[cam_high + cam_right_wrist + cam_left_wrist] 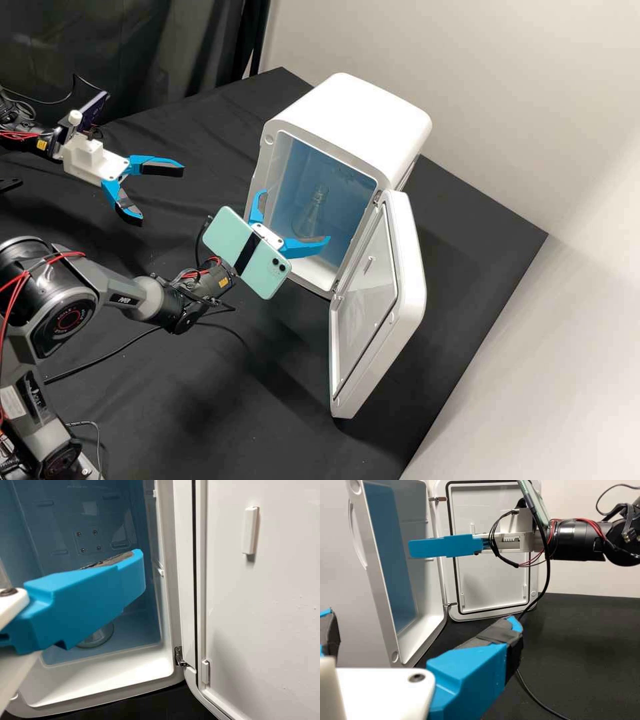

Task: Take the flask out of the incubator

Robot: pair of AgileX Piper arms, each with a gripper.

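- Flask (311, 215) stands upright in the incubator (360, 120), just ahead of our right gripper (295, 217), whose fingers (303, 247) are spread and empty.
- We should ease deeper, centre its neck (321, 196) between the fingers, then close gently.

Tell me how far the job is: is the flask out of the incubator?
Done: the incubator has its door open. In hand: the right gripper, open, is at the opening, in front of the flask, which stands inside. Remaining: to grip the flask and bring it out. The left gripper is open, above the bench.
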